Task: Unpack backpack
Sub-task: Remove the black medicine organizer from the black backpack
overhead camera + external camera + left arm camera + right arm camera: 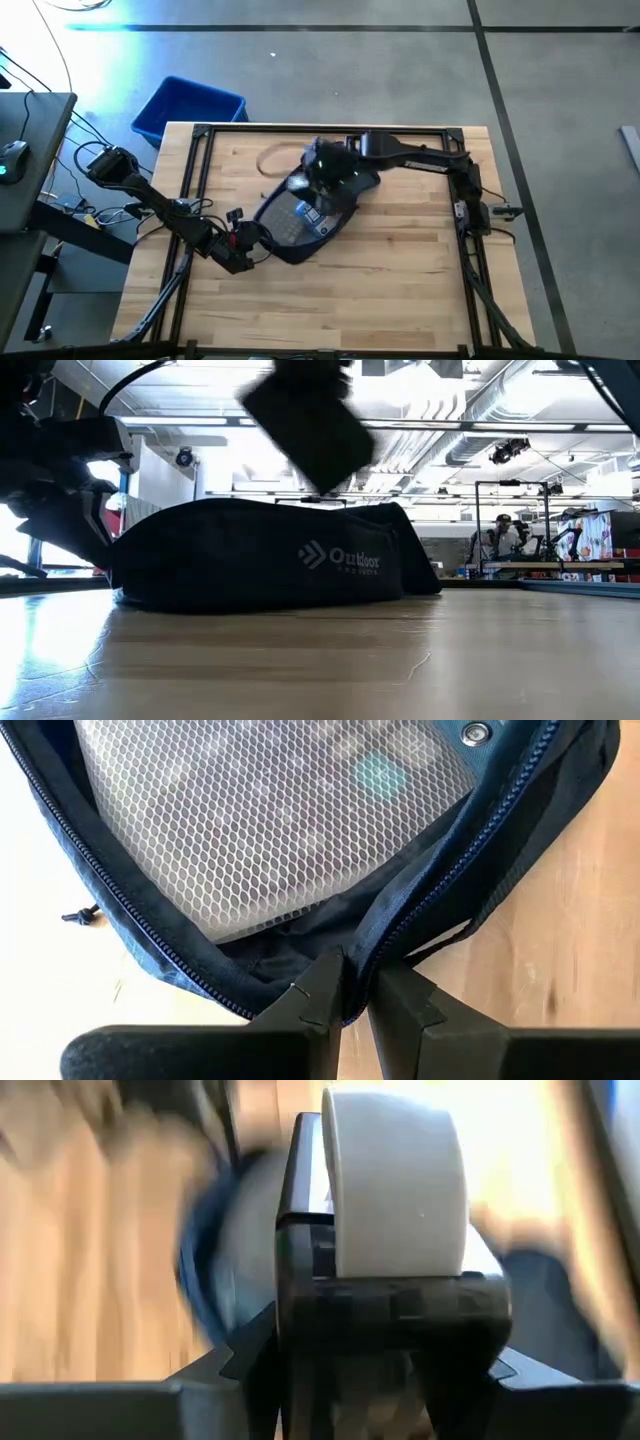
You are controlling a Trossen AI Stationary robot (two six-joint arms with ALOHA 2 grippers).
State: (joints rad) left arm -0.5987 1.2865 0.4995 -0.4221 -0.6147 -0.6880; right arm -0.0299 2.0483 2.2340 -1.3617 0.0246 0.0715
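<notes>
Presently, a blue bin [188, 107] stands on the floor off the table's far left corner. The wooden table [400, 280] carries the backpack [305, 215] near its middle, lying flat with its opening unzipped; the low view shows its white logo [340, 556] on the side facing that camera.

Left gripper [250, 243] sits at the backpack's near-left edge. Its fingers [310, 1005] are pinched nearly together on the zippered rim [345, 990] of the opening, holding it. Inside, the left wrist view shows a white mesh pocket [260, 830] over indistinct contents.

Right gripper [325, 165] hangs over the backpack's far-right part, the arm reaching in from the table's right side. Its jaws stand partly apart and are clamped on a white roll, apparently tape [395, 1180], held between the fingers in the right wrist view. In the low view this gripper [310, 430] shows as a dark block above the bag, clear of the fabric.
</notes>
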